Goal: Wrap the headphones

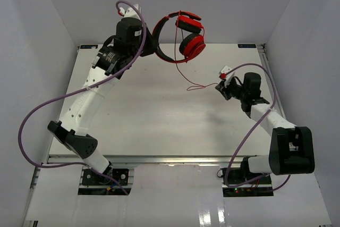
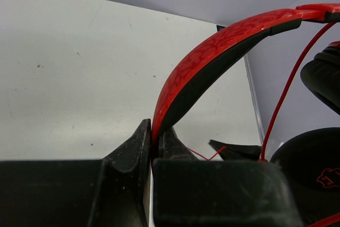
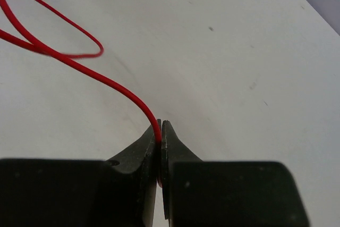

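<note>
The red headphones point(image 1: 187, 34) hang in the air above the table's far edge. My left gripper point(image 1: 150, 42) is shut on their red-and-black headband point(image 2: 212, 51), which is pinched between the fingertips in the left wrist view point(image 2: 155, 131). An earcup point(image 2: 319, 168) hangs to the right of the fingers. The thin red cord point(image 1: 187, 70) drops from the earcups and loops toward the right. My right gripper point(image 1: 223, 85) is low over the table and shut on this cord. In the right wrist view the cord point(image 3: 106, 81) runs into the closed tips point(image 3: 161, 127).
The white table point(image 1: 159, 120) is boxed in by white walls on the left, right and back. Thick purple cables point(image 1: 32, 126) trail along both arms. A loose loop of cord point(image 3: 79, 51) hangs in the air just ahead of the right gripper.
</note>
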{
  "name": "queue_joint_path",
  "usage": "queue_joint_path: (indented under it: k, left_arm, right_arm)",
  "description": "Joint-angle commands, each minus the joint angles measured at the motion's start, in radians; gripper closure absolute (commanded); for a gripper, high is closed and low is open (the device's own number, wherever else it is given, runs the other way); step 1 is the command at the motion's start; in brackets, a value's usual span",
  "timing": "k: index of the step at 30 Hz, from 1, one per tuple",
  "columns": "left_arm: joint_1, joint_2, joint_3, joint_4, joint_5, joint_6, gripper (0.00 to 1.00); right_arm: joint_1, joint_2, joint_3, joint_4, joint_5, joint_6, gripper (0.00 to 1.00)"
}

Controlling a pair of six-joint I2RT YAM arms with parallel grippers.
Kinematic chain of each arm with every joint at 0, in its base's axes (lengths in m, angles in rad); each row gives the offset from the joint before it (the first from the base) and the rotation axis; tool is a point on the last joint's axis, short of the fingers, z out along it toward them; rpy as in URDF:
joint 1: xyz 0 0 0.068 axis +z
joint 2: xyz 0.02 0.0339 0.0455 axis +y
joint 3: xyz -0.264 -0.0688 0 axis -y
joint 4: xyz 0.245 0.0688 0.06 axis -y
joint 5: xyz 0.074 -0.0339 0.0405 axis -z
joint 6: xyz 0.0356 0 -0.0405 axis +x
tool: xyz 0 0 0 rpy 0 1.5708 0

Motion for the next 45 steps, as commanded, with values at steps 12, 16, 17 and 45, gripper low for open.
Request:
queue_joint_path:
  k: [12, 16, 17, 45]
  left_arm:
    - [0.056, -0.187, -0.073, 0.108, 0.075, -0.036, 1.00]
    - [0.072, -0.205, -0.074, 0.105, 0.081, -0.030, 1.00]
    - [0.076, -0.209, -0.073, 0.103, 0.082, -0.027, 1.00]
    - [0.109, -0.199, -0.143, 0.113, 0.202, -0.029, 1.00]
  right_arm:
    - [-0.275, 0.104, 0.052, -0.199, 0.069, 0.017, 0.92]
    - [-0.333, 0.175, 0.118, -0.241, 0.059, 0.055, 0.92]
    - [-0.352, 0.191, 0.132, -0.245, 0.051, 0.067, 0.92]
    - [-0.385, -0.008, 0.224, -0.559, -0.425, -0.283, 0.03]
